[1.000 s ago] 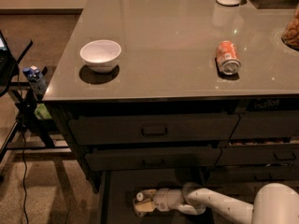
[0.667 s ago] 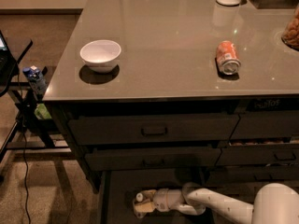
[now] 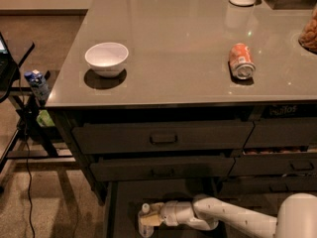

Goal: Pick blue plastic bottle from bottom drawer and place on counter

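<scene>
The gripper [image 3: 150,218] is low inside the bottom drawer [image 3: 124,207], pressed onto the blue plastic bottle [image 3: 145,223], which stands about upright between its fingers [image 3: 155,217] with the white cap just above them. Compared with one second ago, gripper and bottle are at almost the same place, and the bottle is not yet lifted out. Far above the gripper is the counter [image 3: 178,43], with a white bowl [image 3: 106,58] up-left and an orange can [image 3: 241,61] up-right.
</scene>
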Tool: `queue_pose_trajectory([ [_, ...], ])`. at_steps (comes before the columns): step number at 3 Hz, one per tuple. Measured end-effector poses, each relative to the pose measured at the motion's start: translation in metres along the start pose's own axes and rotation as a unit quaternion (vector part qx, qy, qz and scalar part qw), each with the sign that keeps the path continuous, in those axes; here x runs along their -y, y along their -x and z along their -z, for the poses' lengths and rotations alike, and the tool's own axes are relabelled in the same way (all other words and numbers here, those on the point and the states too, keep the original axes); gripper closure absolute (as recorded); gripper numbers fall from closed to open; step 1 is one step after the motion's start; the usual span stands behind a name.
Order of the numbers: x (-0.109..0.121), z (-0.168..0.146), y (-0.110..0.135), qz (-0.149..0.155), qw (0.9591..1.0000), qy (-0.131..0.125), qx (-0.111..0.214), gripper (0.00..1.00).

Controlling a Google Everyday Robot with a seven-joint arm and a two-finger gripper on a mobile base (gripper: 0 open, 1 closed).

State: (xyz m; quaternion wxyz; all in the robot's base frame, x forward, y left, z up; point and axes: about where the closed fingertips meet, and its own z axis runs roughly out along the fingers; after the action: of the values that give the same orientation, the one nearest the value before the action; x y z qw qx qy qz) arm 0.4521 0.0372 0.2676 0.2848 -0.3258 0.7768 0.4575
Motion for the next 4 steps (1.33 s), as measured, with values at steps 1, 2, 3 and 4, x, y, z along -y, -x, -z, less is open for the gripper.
queue_pose_trajectory([
  [1, -0.014, 0.009, 0.019, 0.000, 1.0000, -0.009, 0.004, 1.00],
  [2, -0.025, 0.020, 0.045, 0.017, 0.9996, -0.021, 0.012, 1.00],
  [3, -0.041, 0.034, 0.084, 0.044, 0.9983, -0.035, 0.018, 1.00],
  [4, -0.041, 0.034, 0.083, 0.042, 0.9983, -0.035, 0.018, 1.00],
])
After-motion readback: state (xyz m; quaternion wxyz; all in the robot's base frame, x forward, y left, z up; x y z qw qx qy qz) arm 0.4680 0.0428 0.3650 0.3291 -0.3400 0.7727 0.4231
